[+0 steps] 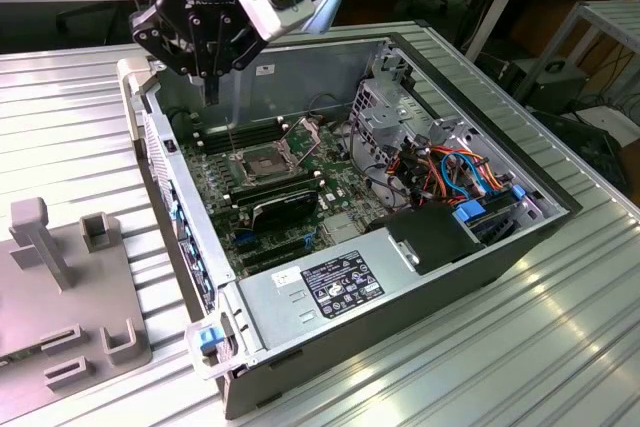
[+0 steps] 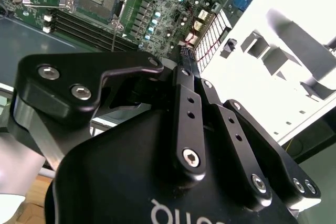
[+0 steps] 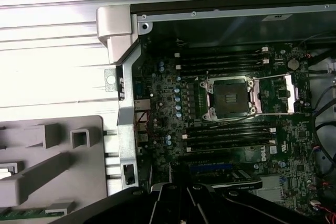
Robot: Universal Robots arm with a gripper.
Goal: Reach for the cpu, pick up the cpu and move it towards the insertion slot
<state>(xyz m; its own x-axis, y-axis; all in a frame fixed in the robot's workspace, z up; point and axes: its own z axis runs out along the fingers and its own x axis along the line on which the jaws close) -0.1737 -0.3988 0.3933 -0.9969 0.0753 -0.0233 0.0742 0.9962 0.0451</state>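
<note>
— Ribbed metal table (image 1: 560, 347) is seen beneath everything, with workbenches behind. Where is the cpu placed?

— That cannot be told with any certainty. It is judged not to be seated, since the insertion slot (image 1: 262, 163) is shown with a dark, bare centre and its hinged plate (image 3: 273, 94) is swung open to one side.

— Why is the plate set open?

— Access from above is presumably wanted. The slot is found on the motherboard (image 1: 340, 197), toward the far corner of the computer case (image 1: 300, 67) at the exterior view's left, and it is flanked by long memory slots (image 3: 226, 61). The case is laid on its side with the panel off, so the board is turned upward.

— How is the gripper (image 1: 211, 97) held?

— It is hung tips-down above that same corner, apart from the board and off to one side of the slot, not over its centre. The claw is clenched, and nothing is seen grasped in it.

— What is set beside the case?

— A grey fixture tray (image 1: 30, 337) is laid on the table just beside the case, at the exterior view's left. Parts are probably staged there to be within reach.
</note>
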